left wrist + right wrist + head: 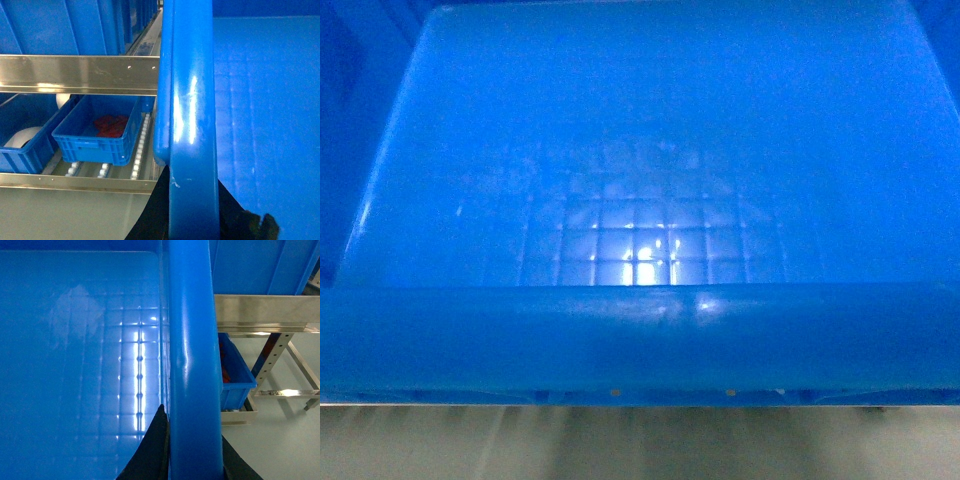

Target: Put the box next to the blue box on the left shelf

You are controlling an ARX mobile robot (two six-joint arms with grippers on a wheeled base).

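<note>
The crate (pixel 640 180) is filling the head view, its near rim (pixel 640 330) running across from 9 to 3 o'clock and a strip of pale floor (pixel 640 445) showing below at 6; it is being held up off that floor, level with the shelf rails, with more blue walls crowding it at 10 and 2 o'clock. It is bright blue, glossy plastic, with a thick rolled rim, smooth inner walls and a grid-embossed bottom catching white glare at centre.

The left gripper (pixel 192 215) is pinching the crate's side rim, dark fingers (pixel 152 210) sitting either side of it at 6 o'clock; the right gripper (pixel 192 455) is pinching the opposite rim the same way.

Beyond the left rim, a steel rail (pixel 75 72) is crossing at 9 o'clock; under it a small bin (pixel 97 130) holding something red is sitting on white rollers (pixel 140 145), just beside another bin (pixel 25 145). Beyond the right rim, a steel rail (pixel 265 312) is crossing at 3, with a blue bin (pixel 235 375) and perforated frame legs (pixel 272 355) below; open grey floor (pixel 280 440) is lying at 4 o'clock.
</note>
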